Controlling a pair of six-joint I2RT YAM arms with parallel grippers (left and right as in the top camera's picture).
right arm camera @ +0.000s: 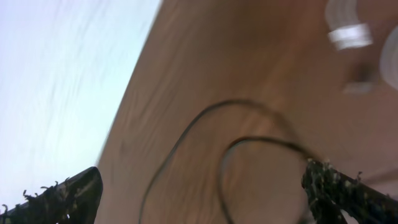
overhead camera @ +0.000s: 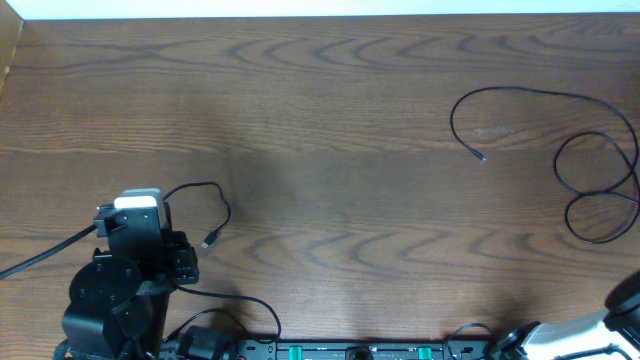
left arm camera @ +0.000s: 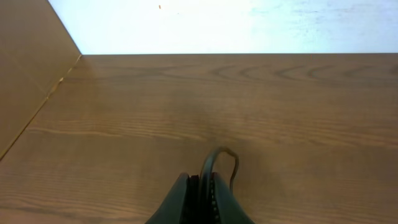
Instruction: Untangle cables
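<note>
Starting at the left gripper (left arm camera: pixel 200 182), what is shown? — DESK

Its jaws are seen pressed together on a bend of the short cable (overhead camera: pixel 228 212), which arches up out of the fingertips in the left wrist view. From overhead, that cable is traced as a small hook above the left end of the rail (overhead camera: pixel 350 352), its plug tip (overhead camera: pixel 207 243) hanging free in the air. — FIELD

And the right gripper (right arm camera: pixel 200 174)? — DESK

It is pictured spread wide, with nothing between the fingers. Overhead, only the arm's edge is caught, beside the rail's right end. Curves of the long cable (overhead camera: pixel 560 97) are seen on the wood beyond the fingers, untouched. That cable is laid out well above the rail's right end: a broad arc whose plug end (overhead camera: pixel 480 157) is turned back toward the rail, then loose loops further right. — FIELD

On which relation is the coming move judged to turn? — DESK

The two cables are seen well apart, with bare wood between them, so little tangling appears left. The long cable's loops lie ahead of the right gripper, away from the rail, with the arc's long axis running roughly parallel to it. The right arm is plainly the nearer, and the left is occupied. — FIELD
</note>
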